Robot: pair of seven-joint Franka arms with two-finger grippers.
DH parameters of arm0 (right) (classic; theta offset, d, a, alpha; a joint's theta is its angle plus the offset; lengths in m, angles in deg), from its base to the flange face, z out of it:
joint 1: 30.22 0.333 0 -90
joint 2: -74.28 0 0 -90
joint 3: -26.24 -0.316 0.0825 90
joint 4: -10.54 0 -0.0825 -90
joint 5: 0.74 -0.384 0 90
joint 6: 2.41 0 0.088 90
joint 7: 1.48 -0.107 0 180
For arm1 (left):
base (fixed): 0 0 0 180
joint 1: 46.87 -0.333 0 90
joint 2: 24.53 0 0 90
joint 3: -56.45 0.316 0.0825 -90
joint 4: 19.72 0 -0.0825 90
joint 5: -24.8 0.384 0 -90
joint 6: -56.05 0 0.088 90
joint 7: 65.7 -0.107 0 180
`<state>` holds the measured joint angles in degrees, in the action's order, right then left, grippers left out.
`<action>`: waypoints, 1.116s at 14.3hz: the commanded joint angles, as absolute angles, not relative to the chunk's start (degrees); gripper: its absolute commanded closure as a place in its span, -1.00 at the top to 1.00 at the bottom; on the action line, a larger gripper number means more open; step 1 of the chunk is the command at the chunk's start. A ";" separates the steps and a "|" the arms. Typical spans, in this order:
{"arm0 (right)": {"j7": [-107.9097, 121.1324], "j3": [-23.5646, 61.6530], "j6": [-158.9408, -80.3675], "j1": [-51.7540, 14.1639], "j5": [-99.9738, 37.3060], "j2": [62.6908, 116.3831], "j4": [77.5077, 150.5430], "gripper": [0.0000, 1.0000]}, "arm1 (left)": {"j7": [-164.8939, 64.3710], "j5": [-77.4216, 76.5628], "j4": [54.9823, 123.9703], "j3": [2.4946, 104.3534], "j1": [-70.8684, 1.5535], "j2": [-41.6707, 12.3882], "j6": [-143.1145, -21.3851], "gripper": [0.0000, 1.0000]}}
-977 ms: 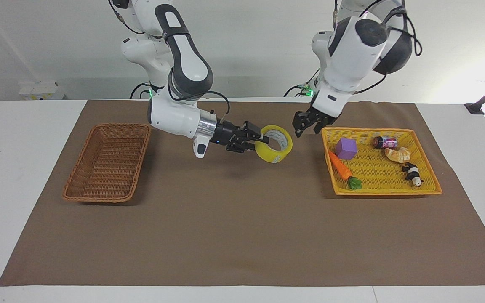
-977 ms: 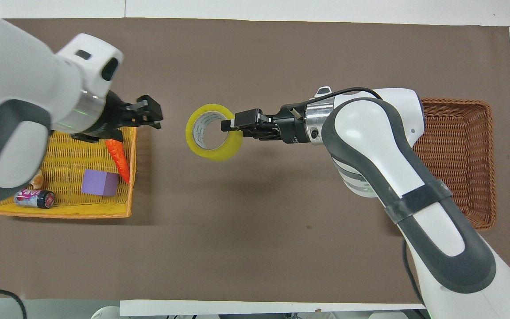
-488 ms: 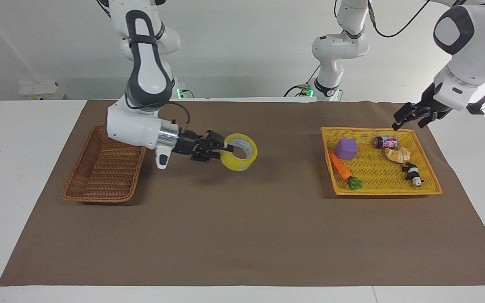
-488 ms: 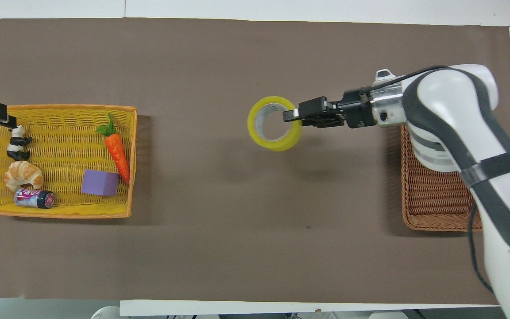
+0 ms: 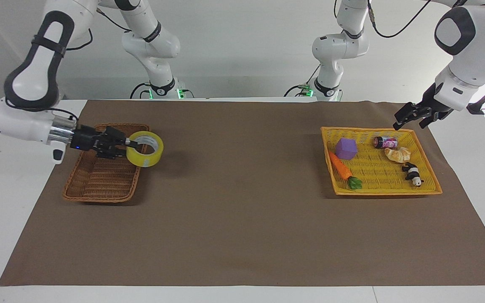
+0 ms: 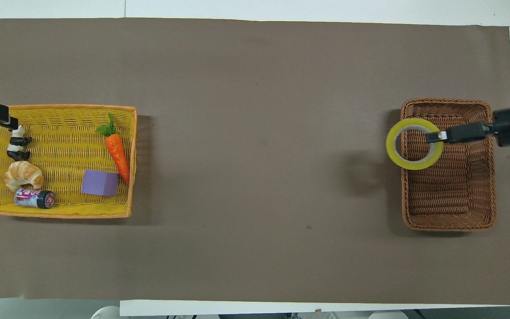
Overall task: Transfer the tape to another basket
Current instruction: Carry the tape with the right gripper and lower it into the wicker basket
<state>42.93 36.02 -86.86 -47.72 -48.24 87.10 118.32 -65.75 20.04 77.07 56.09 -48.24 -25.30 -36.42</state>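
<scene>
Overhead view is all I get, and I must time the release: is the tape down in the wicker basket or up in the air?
Observer: Up in the air. The facing view shows the right tool gripping the tape by its wall, above the brown wicker basket's rim on the side toward the table's middle.
Operator: And the left tool? I see only a black tip.
Observer: The left tool hangs raised and open, holding nothing, over the yellow basket's edge at the left arm's end of the table.
</scene>
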 commanded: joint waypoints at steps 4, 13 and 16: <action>52.40 35.03 -86.08 -54.12 -42.32 90.63 119.16 -1.00 | -66.32 21.37 77.31 55.49 -47.31 -26.55 -36.85 1.00; 59.60 35.12 -89.50 -56.85 -38.73 94.67 120.31 -1.00 | -66.67 24.26 70.37 55.66 -43.98 -23.39 -30.88 1.00; 60.75 35.12 -91.61 -56.76 -38.10 94.67 120.84 -1.00 | -66.67 24.71 70.37 55.66 -42.58 -23.56 -30.26 1.00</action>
<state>58.98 35.83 -90.29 -55.92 -39.42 95.40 120.22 -66.18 23.38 72.47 55.14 -44.48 -24.90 -32.16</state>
